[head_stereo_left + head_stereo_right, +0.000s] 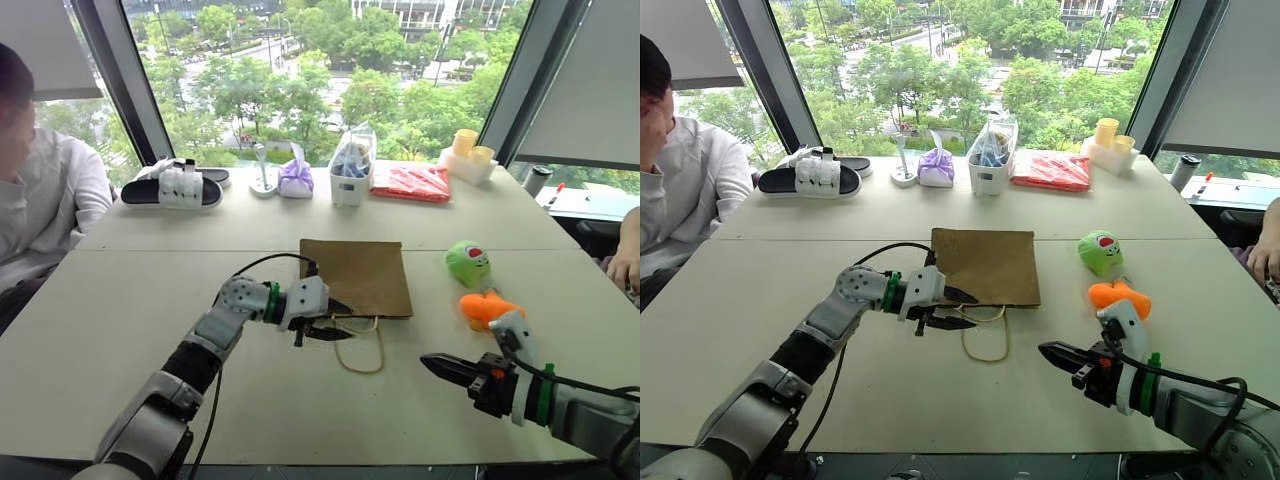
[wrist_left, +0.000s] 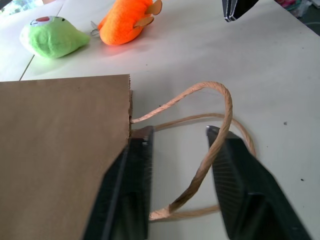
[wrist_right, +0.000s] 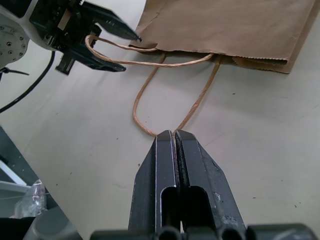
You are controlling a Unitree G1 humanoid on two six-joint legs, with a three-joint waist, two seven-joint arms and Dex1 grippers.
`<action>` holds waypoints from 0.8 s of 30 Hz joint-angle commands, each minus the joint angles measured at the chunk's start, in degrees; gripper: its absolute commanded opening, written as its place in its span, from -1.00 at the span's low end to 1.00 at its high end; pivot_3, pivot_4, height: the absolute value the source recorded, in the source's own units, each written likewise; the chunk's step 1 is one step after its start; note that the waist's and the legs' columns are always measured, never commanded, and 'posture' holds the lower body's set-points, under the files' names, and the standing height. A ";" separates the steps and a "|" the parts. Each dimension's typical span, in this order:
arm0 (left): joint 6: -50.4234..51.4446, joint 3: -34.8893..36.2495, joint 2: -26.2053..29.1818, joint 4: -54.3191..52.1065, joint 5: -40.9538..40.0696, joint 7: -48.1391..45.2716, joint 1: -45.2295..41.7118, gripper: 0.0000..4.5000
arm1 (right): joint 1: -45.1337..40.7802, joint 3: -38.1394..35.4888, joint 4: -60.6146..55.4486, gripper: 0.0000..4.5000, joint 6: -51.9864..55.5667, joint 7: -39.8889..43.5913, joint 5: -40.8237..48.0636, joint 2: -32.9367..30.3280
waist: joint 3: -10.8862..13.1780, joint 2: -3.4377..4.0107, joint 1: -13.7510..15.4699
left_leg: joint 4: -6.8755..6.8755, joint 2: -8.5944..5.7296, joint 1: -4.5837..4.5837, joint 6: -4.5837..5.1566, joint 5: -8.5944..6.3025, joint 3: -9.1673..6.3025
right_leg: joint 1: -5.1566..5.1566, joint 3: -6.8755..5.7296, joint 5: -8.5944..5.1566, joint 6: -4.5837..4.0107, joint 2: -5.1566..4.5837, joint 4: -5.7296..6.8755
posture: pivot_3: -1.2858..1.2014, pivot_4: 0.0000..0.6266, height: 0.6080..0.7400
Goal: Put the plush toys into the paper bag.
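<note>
The paper bag lies flat, handles toward the robot, left jaws parted astride one handle, right jaws clenched empty.

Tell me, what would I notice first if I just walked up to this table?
Probably the left gripper in the middle of the table, its fingers apart around a cord handle at the mouth of the flat brown paper bag. Next, two bright plush toys to the bag's right: a green one and an orange one nearer the shut right gripper.
</note>
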 commanded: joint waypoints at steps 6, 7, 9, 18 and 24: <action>9.06 4.96 -2.66 -3.03 -4.25 2.21 -2.34 -0.98 | -3.45 -4.27 0.44 -1.00 -6.34 -5.60 -3.21 2.05 | 0.00 0.00 0.13 | 0.06 -0.02 0.01 0.00 0.00 -0.04 | 0.05 -0.01 0.00 0.01 0.01 0.01 | 0.03 -0.52 1.00; 13.43 6.43 -3.43 -4.07 -5.69 3.96 -3.05 -0.98 | -4.78 -4.28 1.57 -1.00 -9.22 -7.18 -6.64 2.59 | 0.00 0.00 0.10 | 0.07 -0.02 0.01 0.00 0.00 -0.05 | 0.05 -0.01 0.01 0.02 0.01 0.03 | 0.03 -0.52 1.00; 20.76 8.57 -4.94 -5.41 -7.02 8.02 -5.23 -0.98 | -6.80 -1.63 5.28 -1.00 -15.11 -9.89 -16.18 1.52 | 0.00 -0.01 0.09 | 0.11 -0.02 0.00 0.00 0.00 -0.06 | 0.05 -0.03 0.01 0.03 0.02 0.06 | 0.03 -0.52 1.00; 41.75 14.65 -10.33 -15.04 -13.93 18.92 -9.60 -1.00 | -9.61 4.12 14.34 0.29 -23.83 -9.77 -31.96 0.51 | -0.03 0.04 -1.15 | 0.22 -0.07 0.00 -0.09 0.05 -0.13 | 0.09 -0.02 -0.05 0.22 0.05 0.12 | 0.03 -0.52 1.00; 44.33 14.32 -11.44 -17.99 -14.09 22.41 -9.76 -1.00 | -13.16 8.34 21.85 0.98 -21.32 -9.28 -38.56 -1.73 | -0.03 0.05 -1.61 | 0.24 -0.06 0.07 -0.10 0.06 -0.10 | 0.15 0.02 -0.03 0.19 0.08 0.14 | 0.03 -0.52 1.00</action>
